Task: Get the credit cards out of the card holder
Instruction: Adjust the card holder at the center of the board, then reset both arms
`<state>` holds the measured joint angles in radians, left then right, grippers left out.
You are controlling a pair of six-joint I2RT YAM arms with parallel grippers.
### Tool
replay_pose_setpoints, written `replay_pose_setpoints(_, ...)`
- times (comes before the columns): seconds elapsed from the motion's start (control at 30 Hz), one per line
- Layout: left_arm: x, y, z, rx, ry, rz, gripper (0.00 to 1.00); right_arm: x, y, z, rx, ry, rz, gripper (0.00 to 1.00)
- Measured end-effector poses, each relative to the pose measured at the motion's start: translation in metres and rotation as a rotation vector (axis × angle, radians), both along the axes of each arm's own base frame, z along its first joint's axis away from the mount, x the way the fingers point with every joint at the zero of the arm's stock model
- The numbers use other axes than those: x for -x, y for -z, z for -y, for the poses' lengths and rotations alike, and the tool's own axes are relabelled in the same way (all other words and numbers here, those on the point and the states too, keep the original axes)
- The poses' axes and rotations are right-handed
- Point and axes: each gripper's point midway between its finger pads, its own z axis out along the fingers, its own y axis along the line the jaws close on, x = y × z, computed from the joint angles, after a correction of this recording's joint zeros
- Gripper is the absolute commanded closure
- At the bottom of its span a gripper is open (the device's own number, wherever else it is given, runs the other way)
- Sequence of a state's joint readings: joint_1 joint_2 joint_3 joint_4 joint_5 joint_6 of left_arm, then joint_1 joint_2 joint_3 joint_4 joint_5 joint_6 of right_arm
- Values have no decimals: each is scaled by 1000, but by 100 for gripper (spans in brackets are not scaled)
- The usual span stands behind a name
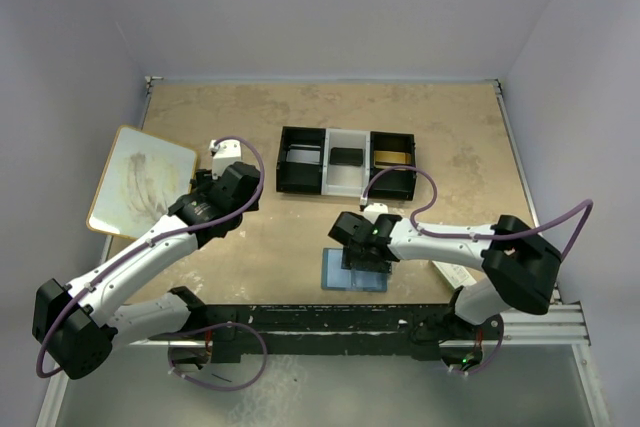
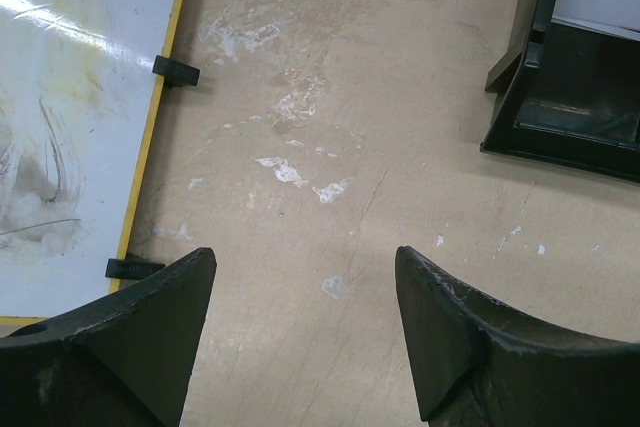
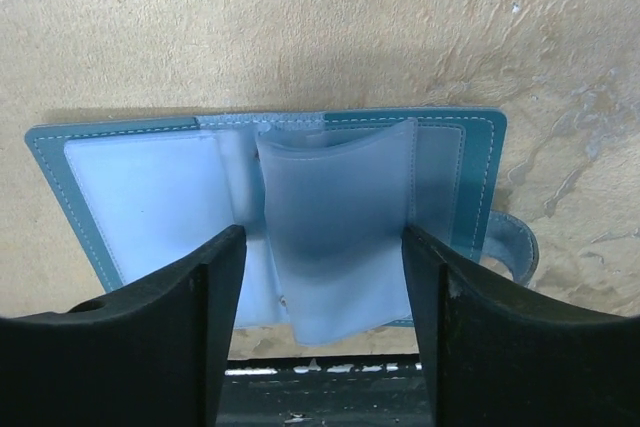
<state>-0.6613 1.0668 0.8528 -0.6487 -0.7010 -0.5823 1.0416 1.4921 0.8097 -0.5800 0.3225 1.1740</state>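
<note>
1. The card holder lies open and flat on the table, close to its near edge. The pale blue pockets face up and the snap tab sticks out at one side.
2. A frosted plastic sleeve rises from the middle of the holder. We see a darker shade inside it but no clear card edge, so we cannot say whether a card sits there.
3. The right gripper hangs low over the holder with a finger on each side of that sleeve. The fingers stand apart, right beside the sleeve's edges, and we cannot tell whether they press on it or only flank it.
4. We judge the step in hand to be taking hold of the sleeve or of what it carries. To do it well, we should pinch the card itself, not the floppy plastic alone. We should then draw it out along the pocket's opening, slowly, so the light holder does not lift with it.
5. The left gripper hovers over bare table well to the left with its jaws wide apart and nothing in them. It could pin the holder down if the holder starts to drag.
6. Farther back stands a black-and-white compartment tray. Its right compartment holds what looks like a gold-yellow card, so we judge that one card may already be out. A whiteboard lies at the far left.
</note>
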Motion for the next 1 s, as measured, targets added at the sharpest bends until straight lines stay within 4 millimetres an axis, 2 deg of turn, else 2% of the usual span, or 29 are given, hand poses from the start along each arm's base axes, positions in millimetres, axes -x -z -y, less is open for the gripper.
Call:
replay_pose_setpoints(0.1,0,0,0,1,1,-1,30,-1,-1,-2,-10,2,2,30)
replay_pose_setpoints(0.27,0,1,1,1,3,-4,30,-1,-2,-3,-18,4,6,18)
replay_pose_setpoints(0.4,0,1,1,2,4,-6,30,-2,-10,-5,-37,-21,20,15)
replay_pose_setpoints(0.57,0,1,1,3,3,-4,27,-15,-45,-16,-127,-68,103,14)
replay_pose_setpoints(0.7,0,0,1,5,3,-1,24,-37,-82,-22,-179,-95,220,12)
replay_pose_setpoints(0.8,-1,-2,2,13,3,10,20,-61,-107,-9,-186,-92,326,6)
replay_pose_setpoints(0.87,-3,-3,2,24,-1,14,17,-82,-128,11,-174,-66,417,1)
replay_pose_setpoints(1.0,-10,2,-10,57,-48,-6,16,-116,-172,58,-163,-2,610,0)
